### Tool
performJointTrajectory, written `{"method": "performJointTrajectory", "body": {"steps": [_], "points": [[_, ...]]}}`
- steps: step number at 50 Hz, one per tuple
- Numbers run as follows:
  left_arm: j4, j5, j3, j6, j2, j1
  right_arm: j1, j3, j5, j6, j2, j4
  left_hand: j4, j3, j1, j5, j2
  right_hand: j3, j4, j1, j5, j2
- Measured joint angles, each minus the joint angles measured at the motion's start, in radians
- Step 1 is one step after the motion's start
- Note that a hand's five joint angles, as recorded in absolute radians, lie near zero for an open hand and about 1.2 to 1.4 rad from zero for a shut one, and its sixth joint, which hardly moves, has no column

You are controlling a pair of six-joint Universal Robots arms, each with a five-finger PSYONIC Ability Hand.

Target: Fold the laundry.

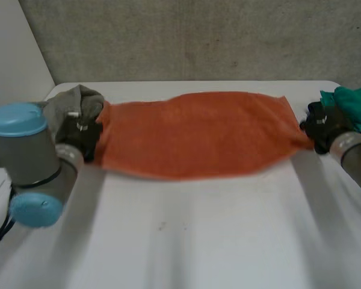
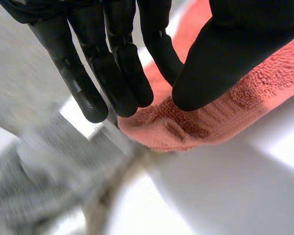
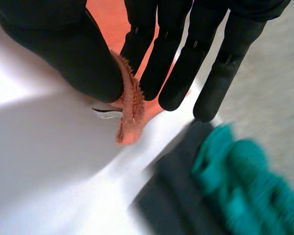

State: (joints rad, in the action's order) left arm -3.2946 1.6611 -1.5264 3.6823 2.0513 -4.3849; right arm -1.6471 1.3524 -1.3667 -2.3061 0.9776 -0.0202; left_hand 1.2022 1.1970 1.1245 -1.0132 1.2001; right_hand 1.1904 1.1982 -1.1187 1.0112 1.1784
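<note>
As the towel [image 1: 198, 132] is pinched at opposite ends between thumb and fingertips of the left hand [image 2: 117, 63] and right hand [image 3: 63, 49], both should be raised level and together.

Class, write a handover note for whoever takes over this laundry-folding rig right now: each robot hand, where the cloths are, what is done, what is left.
The left robot hand is shut on the left end of the towel, pinching a corner between thumb and fingers.
The right robot hand is shut on the towel's right end, its edge pinched the same way.
The towel is stretched wide between both hands over the far part of the table.
The grey cloth lies bunched by the left hand, the teal cloth by the right.
Done: towel spread out.
Left: fold it, then probably the other two cloths.
</note>
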Motion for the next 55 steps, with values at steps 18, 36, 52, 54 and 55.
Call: {"method": "performJointTrajectory", "body": {"steps": [18, 36, 52, 54, 55], "points": [[0.447, -0.004, -0.202, 0.133, -0.308, 0.001, 0.157, 0.271, 0.004, 0.417, 0.291, 0.371, 0.000, 0.000, 0.000, 0.000, 0.000, 0.000, 0.000, 0.000, 0.000, 0.000], [0.094, 0.099, 0.378, 0.050, 0.203, 0.015, -0.009, -0.182, -0.061, 0.165, -0.143, -0.163, 0.000, 0.000, 0.000, 0.000, 0.000, 0.000, 0.000, 0.000, 0.000, 0.000], [-0.121, 0.096, 0.402, 0.044, 0.218, 0.069, -0.079, -0.348, -0.112, -0.042, -0.270, -0.237, -0.998, -0.983, -0.918, 0.965, -0.992, -0.975, -0.983, 0.887, -0.964, -0.961], [-0.135, 0.096, 0.348, 0.042, 0.166, 0.073, -0.076, -0.288, -0.084, -0.104, -0.201, -0.225, -0.998, -0.983, -0.918, 0.965, -0.992, -0.975, -0.983, 0.887, -0.964, -0.961], [-0.140, 0.096, 0.321, 0.041, 0.140, 0.073, -0.074, -0.259, -0.068, -0.127, -0.170, -0.217, -0.998, -0.983, -0.918, 0.965, -0.992, -0.975, -0.983, 0.887, -0.964, -0.961]]}}
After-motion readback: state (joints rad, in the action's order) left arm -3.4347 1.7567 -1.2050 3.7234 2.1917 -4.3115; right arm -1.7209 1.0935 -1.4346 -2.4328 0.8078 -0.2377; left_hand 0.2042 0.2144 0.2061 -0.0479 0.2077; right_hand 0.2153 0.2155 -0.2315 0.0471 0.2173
